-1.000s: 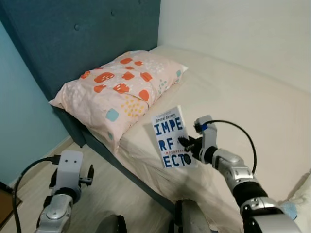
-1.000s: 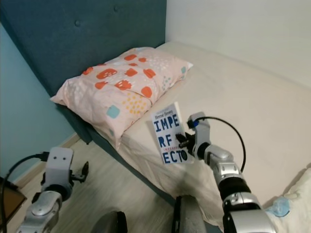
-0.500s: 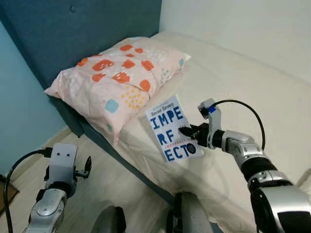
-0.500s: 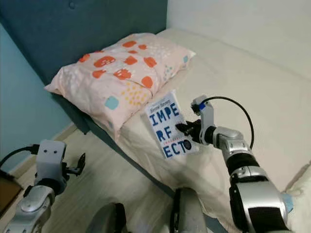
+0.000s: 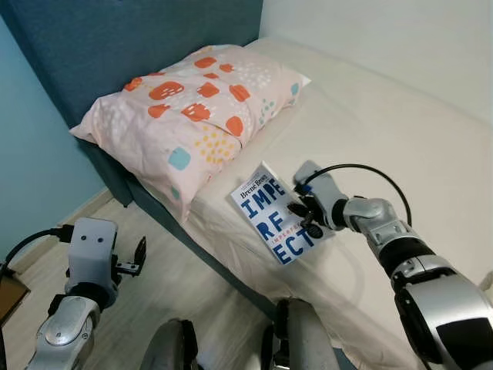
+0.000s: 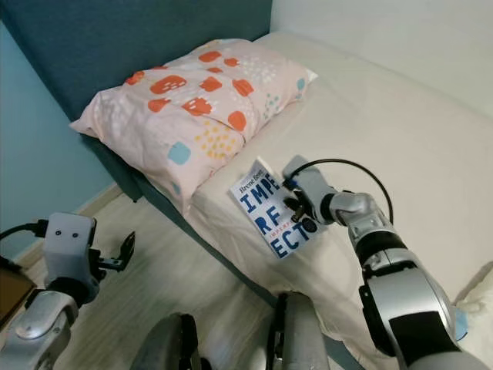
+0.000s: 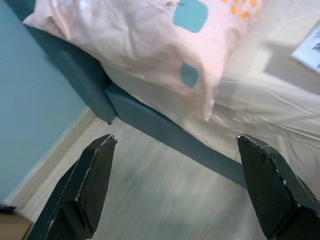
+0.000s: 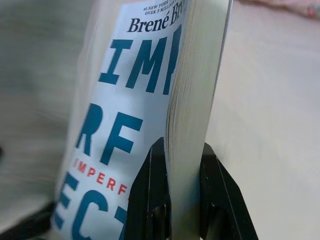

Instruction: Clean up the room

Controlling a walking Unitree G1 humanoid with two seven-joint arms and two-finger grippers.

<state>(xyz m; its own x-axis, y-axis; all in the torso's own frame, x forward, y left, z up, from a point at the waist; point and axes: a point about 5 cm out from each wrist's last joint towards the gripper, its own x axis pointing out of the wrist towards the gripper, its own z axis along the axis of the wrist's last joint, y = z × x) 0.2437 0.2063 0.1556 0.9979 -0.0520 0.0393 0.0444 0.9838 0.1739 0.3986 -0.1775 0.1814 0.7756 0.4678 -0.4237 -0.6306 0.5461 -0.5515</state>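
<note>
Near the bed (image 5: 400,146) edge, the right gripper (image 5: 306,213), clamping the book (image 5: 277,222), has lowered it flatter.

right gripper (image 5: 302,217) clamped, arm extended | left gripper (image 7: 175,175) apparently idle, spread

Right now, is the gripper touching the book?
Touching. The right wrist view shows the right gripper clamped on the book, one black finger pressed on each side.

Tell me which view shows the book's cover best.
Left eye view: the book, held by the right gripper, shows its whole cover over the bed. Right eye view matches. Right wrist view sees it edge-on; left wrist view catches a corner.
</note>
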